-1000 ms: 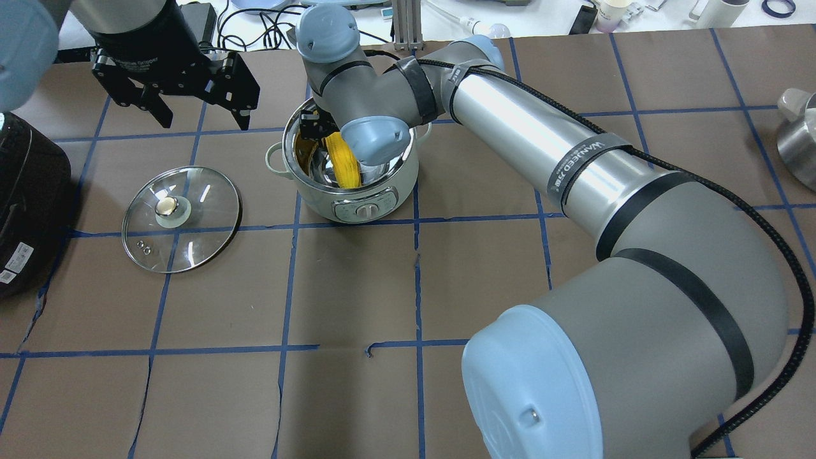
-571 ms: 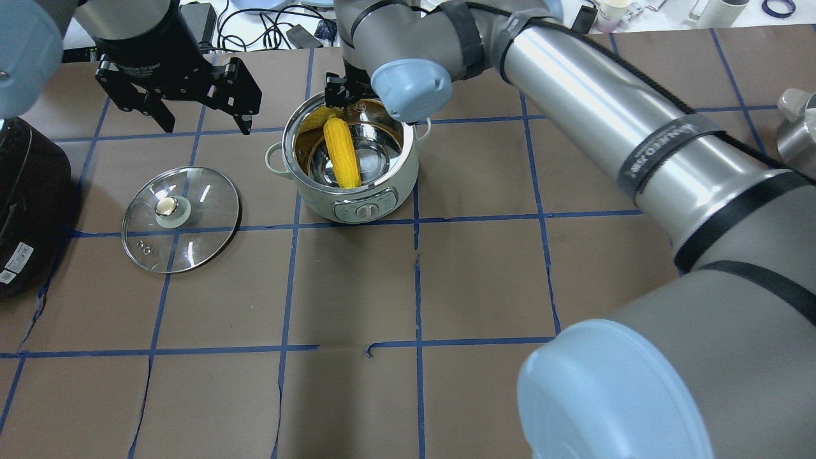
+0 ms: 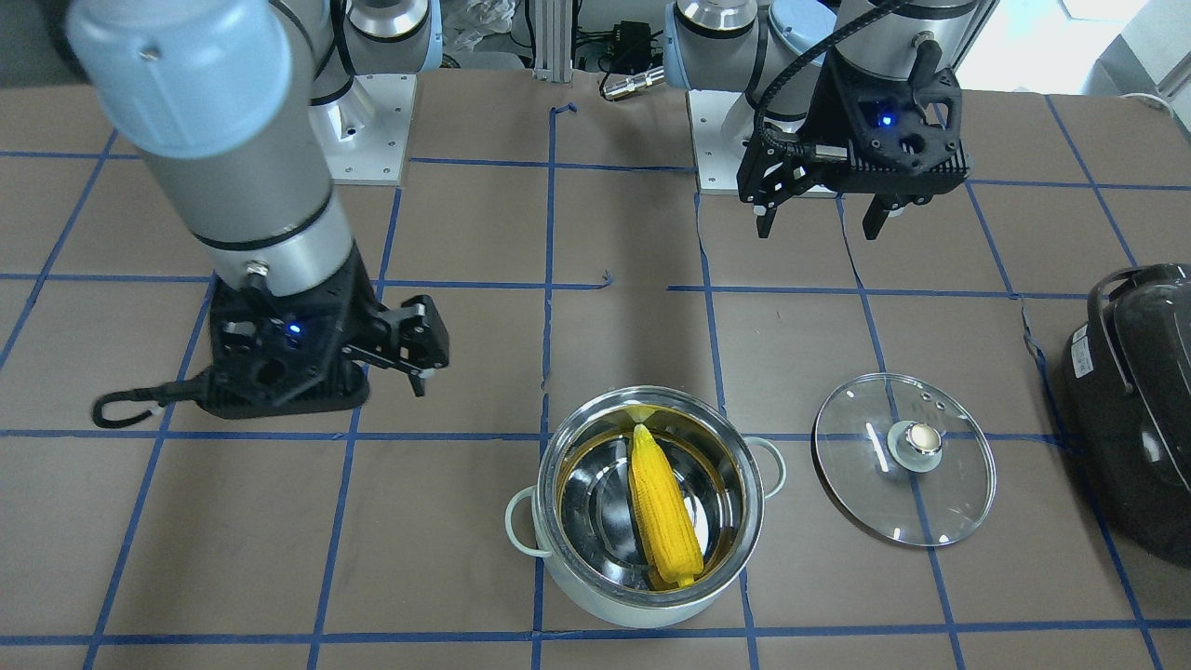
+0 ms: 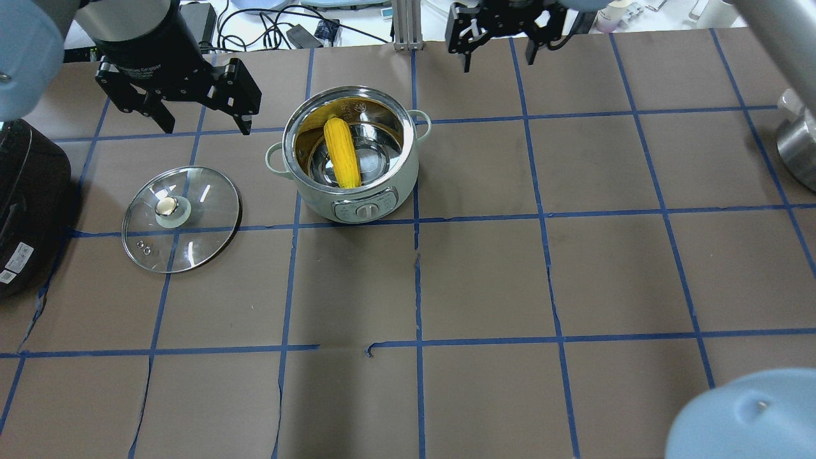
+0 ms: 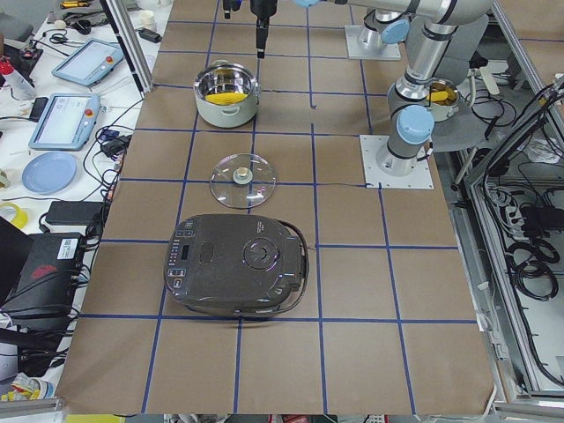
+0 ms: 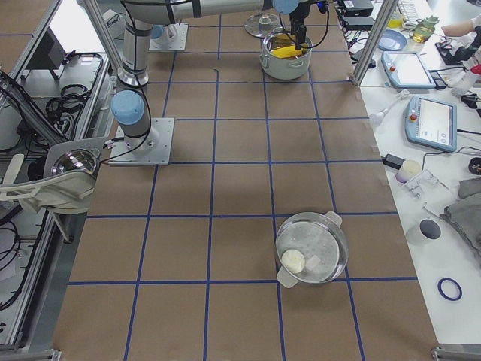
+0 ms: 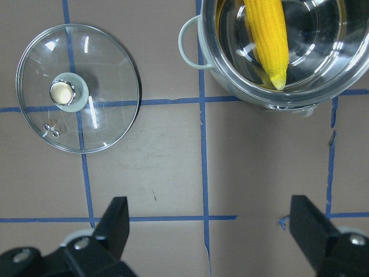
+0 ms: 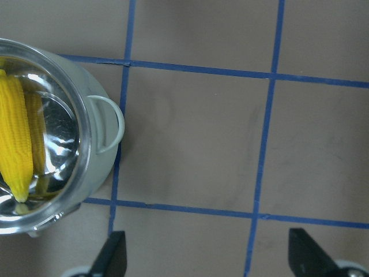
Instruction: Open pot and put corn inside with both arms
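Corn (image 4: 342, 152) lies inside the open pot (image 4: 398, 182), which sits between the two grippers. Left gripper (image 4: 205, 126) is spread wide, empty and raised, off the pot's left side. The glass lid (image 4: 182, 218) lies flat near it, apart from the pot, with the dark rice cooker (image 4: 25, 204) further outward. Right gripper (image 4: 499, 64) is spread, empty and raised, off the pot's right side. A steel lidded pot (image 4: 797, 146) sits well out past it. Bare table (image 4: 484, 287) lies robot-side of both grippers.

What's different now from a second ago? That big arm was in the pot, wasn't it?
The right gripper came up out of the pot and pulled away off its right side, open and empty. The corn was left lying inside. The left gripper, the pot and the glass lid stayed put.
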`<state>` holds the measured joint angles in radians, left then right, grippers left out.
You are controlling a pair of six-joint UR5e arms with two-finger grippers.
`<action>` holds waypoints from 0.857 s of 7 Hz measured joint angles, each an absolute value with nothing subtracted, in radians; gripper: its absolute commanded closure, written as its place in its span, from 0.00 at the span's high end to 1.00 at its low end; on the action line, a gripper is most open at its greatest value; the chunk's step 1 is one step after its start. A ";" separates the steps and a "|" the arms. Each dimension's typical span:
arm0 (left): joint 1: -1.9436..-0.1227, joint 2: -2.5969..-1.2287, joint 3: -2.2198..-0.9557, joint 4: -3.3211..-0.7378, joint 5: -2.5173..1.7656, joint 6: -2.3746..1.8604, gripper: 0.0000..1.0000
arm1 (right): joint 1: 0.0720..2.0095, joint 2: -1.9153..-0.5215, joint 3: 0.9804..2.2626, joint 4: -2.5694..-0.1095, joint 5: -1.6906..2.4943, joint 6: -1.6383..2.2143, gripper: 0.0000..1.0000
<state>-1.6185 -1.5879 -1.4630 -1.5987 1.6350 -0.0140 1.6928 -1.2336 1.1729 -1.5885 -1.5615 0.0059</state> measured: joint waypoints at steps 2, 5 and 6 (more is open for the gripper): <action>-1.616 -1.588 -1.463 -1.598 1.634 -0.012 1.00 | 1.616 -1.386 1.294 -1.544 -1.561 -0.110 1.00; -1.615 -1.587 -1.463 -1.598 1.633 -0.008 1.00 | 1.601 -1.481 1.427 -1.614 -1.566 -0.136 1.00; -1.615 -1.587 -1.463 -1.598 1.633 -0.008 1.00 | 1.601 -1.488 1.441 -1.620 -1.562 -0.132 1.00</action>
<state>-1.6153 -1.5866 -1.4634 -1.5984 1.6327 -0.0077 1.6010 -1.4882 1.4407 -1.6196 -1.5618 -0.1315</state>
